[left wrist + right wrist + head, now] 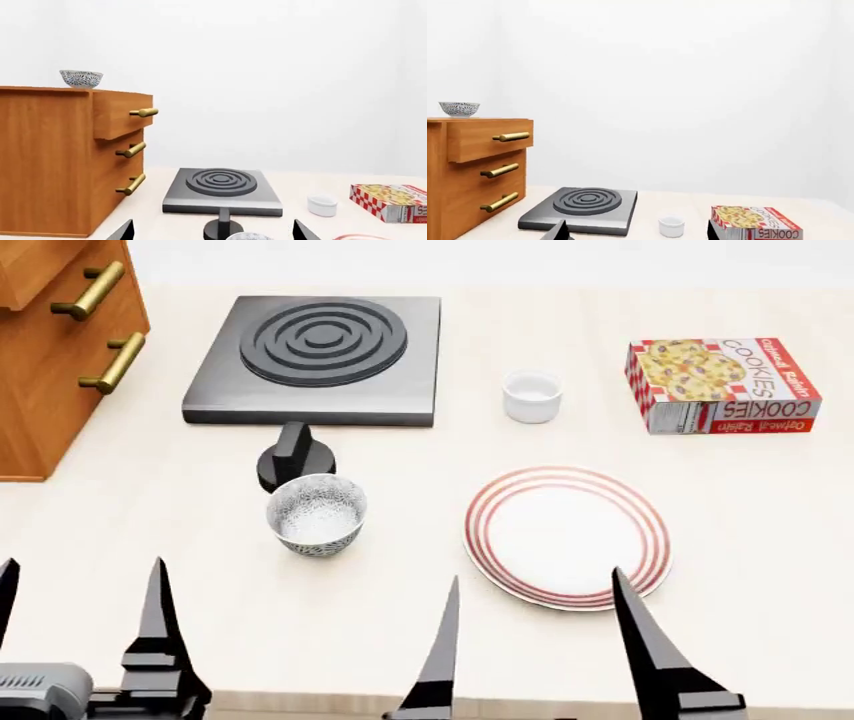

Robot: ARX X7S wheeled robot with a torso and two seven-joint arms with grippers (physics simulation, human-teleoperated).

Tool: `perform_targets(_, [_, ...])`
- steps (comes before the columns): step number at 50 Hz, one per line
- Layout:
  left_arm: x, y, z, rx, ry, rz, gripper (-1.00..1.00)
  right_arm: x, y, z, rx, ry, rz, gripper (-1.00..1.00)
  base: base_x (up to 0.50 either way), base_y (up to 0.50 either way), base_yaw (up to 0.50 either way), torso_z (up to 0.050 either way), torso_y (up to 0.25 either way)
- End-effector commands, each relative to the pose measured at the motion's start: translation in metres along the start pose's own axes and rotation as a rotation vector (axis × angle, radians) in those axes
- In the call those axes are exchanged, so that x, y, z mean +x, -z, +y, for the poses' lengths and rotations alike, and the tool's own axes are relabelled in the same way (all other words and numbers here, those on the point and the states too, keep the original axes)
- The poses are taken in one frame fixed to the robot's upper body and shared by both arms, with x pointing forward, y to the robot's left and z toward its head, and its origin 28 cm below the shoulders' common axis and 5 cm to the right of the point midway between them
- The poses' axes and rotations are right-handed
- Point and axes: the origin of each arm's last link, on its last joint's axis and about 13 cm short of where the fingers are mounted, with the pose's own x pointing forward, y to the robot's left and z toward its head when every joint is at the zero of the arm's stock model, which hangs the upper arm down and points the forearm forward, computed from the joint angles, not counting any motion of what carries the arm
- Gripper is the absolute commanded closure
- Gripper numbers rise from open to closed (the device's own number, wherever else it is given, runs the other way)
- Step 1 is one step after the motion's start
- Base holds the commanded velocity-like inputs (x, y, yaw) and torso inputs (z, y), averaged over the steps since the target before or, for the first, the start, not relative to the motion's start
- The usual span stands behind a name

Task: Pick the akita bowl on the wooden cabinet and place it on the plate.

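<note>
- Two grippers, the left gripper (80,615) and the right gripper (534,625), are held at the counter's (134,540) near edge, fingers spread and empty.
- The akita bowl (81,78) is seen on the wooden cabinet's (47,155) top, at the counter's far left corner.
- The plate (567,535) is set right of a second speckled bowl (316,515).

Akita bowl (81,78) on the wooden cabinet (63,160); plate (567,536) right of second bowl (316,515)
</note>
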Motion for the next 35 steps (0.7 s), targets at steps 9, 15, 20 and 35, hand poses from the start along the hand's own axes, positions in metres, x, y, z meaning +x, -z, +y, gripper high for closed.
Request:
perform_targets(9, [-0.009,-0.027,-0.005,0.007,-0.021,-0.091,-1.0,-0.012,-0.026,0.004,-0.015,-0.038,-0.106,-1.0,0.0,0.0,0.0,0.0,0.0])
perform_targets(15, [-0.012,-0.029,-0.003,-0.002,-0.02,-0.115,-1.0,-0.011,-0.024,0.006,-0.025,-0.043,-0.104,-1.0,0.0,0.0,0.0,0.004,0.0])
perform_targets(20, [-0.015,-0.03,-0.002,-0.02,0.011,-0.115,-1.0,-0.011,-0.021,0.005,-0.035,-0.037,-0.098,-1.0,0.0,0.0,0.0,0.046,0.0])
perform_targets(35, [-0.014,-0.03,-0.002,-0.025,0.005,-0.114,-1.0,-0.012,-0.024,0.005,-0.049,-0.027,-0.108,-1.0,0.0,0.0,0.0,0.05,0.0])
